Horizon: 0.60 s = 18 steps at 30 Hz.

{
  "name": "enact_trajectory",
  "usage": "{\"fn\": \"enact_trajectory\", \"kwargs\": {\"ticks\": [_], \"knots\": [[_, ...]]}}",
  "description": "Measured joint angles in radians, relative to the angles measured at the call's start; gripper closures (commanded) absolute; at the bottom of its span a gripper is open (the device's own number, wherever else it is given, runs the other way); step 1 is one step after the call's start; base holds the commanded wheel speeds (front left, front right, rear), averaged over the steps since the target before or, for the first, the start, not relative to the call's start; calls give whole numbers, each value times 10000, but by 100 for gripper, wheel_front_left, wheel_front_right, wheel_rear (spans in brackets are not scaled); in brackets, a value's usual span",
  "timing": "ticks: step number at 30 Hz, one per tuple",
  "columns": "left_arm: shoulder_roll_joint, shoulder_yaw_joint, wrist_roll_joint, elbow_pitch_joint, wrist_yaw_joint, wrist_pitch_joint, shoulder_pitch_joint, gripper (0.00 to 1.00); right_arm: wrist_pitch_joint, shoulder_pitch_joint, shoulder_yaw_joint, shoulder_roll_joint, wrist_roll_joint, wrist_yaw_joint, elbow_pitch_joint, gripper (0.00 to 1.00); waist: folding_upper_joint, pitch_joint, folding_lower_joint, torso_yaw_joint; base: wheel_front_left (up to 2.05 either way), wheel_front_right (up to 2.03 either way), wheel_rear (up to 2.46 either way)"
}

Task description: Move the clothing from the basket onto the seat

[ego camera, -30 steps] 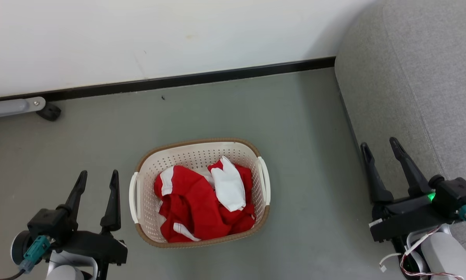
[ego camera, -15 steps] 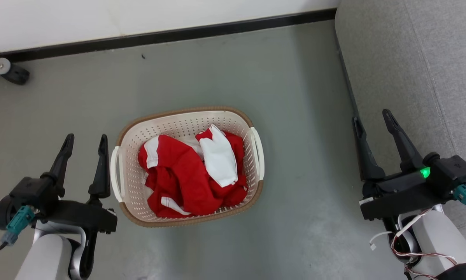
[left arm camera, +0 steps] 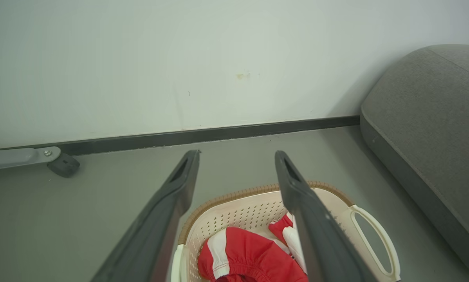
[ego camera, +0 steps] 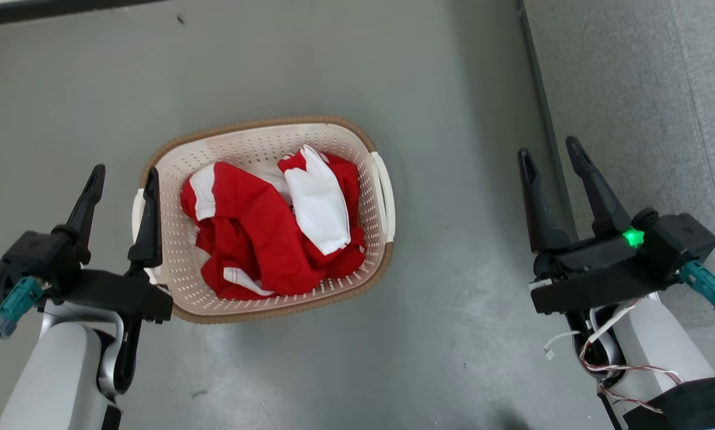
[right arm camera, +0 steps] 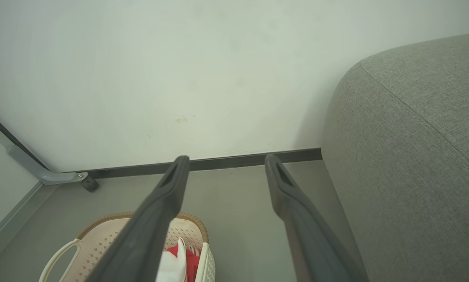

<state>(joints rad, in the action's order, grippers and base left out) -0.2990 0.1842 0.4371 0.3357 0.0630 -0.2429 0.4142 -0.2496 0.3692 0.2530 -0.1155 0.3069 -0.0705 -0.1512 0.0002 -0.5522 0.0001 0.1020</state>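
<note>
a home living room: a grey fabric sofa seat (ego camera: 638,89), a laundry basket (ego camera: 262,134) on a smooth grey floor (ego camera: 441,334), a plain white wall (left arm camera: 179,58).

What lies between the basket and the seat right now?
Bare grey floor, seen in the head view between the basket and the seat; the open right hand hangs by the seat's edge.

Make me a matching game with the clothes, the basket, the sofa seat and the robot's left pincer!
Things:
1. clothing
2. basket
3. seat
4. left pincer

Descriptions:
a. open, holding nothing
b. red and white
c. grey
d. cream with a brown rim

Pairs: 1-b, 2-d, 3-c, 4-a
</note>
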Motion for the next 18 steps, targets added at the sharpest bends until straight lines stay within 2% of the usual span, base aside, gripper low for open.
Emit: {"fn": "enact_trajectory", "kwargs": {"ticks": [18], "knots": [[153, 424, 163, 1453, 192, 1051, 1607, 0, -31, 1015, 261, 353, -105, -90, 150, 0, 0, -1714, 0, 417, 0, 0, 0]]}}
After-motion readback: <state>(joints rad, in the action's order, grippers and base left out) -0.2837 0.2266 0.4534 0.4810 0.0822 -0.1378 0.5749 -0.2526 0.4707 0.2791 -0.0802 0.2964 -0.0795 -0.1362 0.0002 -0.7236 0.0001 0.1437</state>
